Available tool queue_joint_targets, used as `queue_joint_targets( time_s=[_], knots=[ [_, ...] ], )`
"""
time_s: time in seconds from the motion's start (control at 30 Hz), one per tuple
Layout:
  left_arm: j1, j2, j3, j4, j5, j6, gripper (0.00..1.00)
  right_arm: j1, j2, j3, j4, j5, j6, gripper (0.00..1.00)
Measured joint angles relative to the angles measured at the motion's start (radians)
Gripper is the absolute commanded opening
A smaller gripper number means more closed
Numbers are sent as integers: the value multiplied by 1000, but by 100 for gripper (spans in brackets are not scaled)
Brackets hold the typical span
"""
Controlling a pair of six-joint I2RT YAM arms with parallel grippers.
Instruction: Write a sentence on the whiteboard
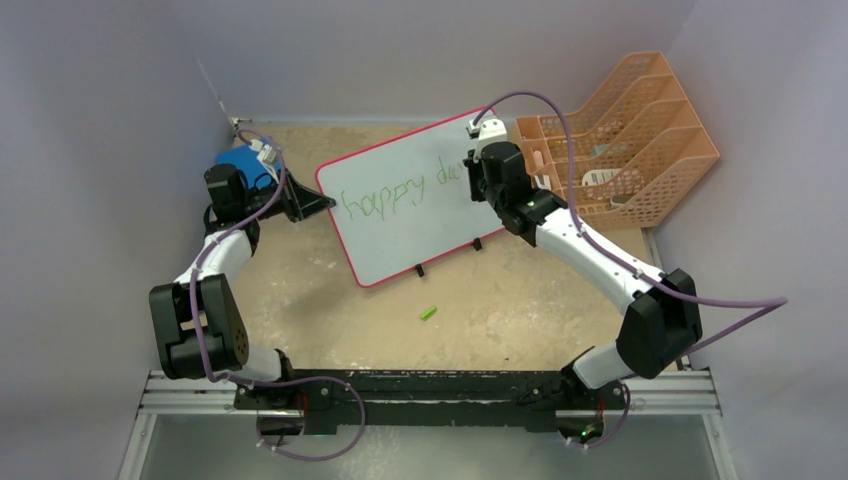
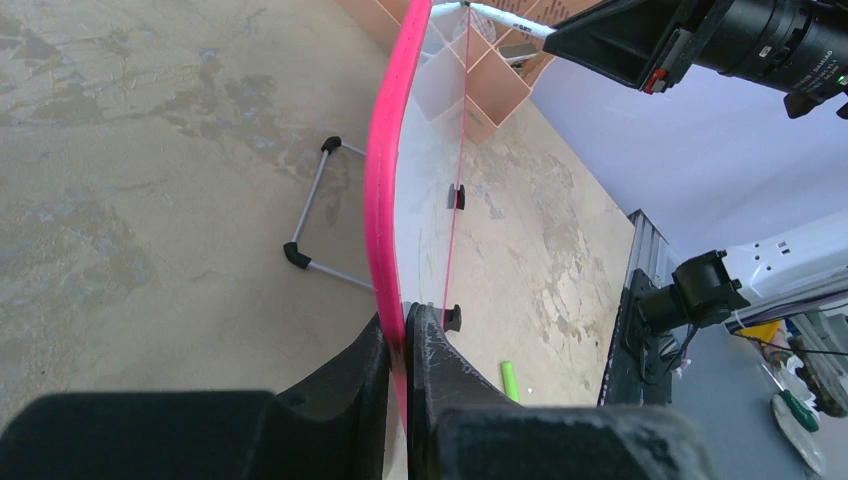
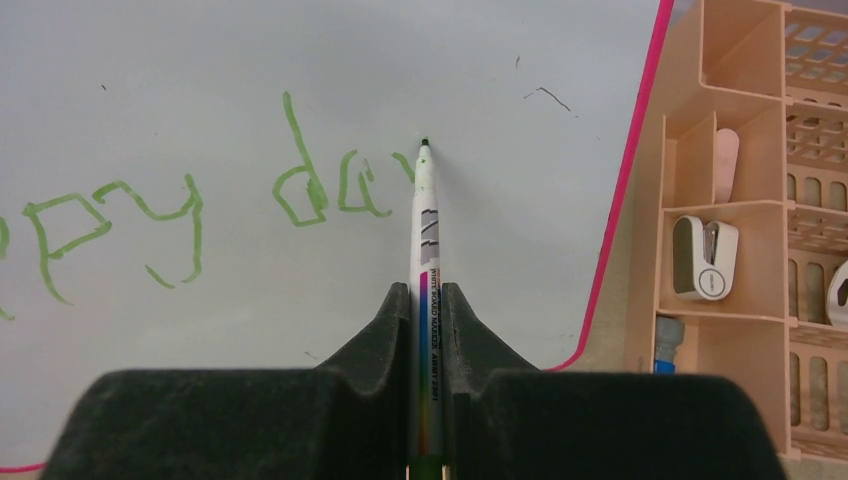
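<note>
Close to my bases, on the table, lies a small green marker cap, well apart from the writing, where I think it cannot disturb the pen. Just behind it stands the whiteboard, leaning on a wire stand and turned so that its right corner is farther from me. Such a board would slide or tip when a pen presses on it. For this reason my left claw is clenched on the pink-red rim at the left edge, one side on each face, and steadies it. My left arm is folded for this: elbow back near the base, forearm reaching forward, wrist turned toward the board.

My right claw is squeezed on the barrel of a green marker. The tip stands well out in front, so the line remains visible to me. It seems to touch the white surface just after the "a". The sentence reads "happy da", and I judge that the "y" comes now. My right arm stretches long from the right side, elbow out, wrist bent down over the board's upper right part.

Behind, just beside the far corner, sits an orange desk organizer. At the far left is a blue pad.
</note>
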Motion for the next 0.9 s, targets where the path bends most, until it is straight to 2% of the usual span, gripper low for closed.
queue_joint_targets(
  time_s=[0.9],
  knots=[
    [0,0,0,0,-2,0,0,-2,-24,-49,-57,-27,13,0]
  ],
)
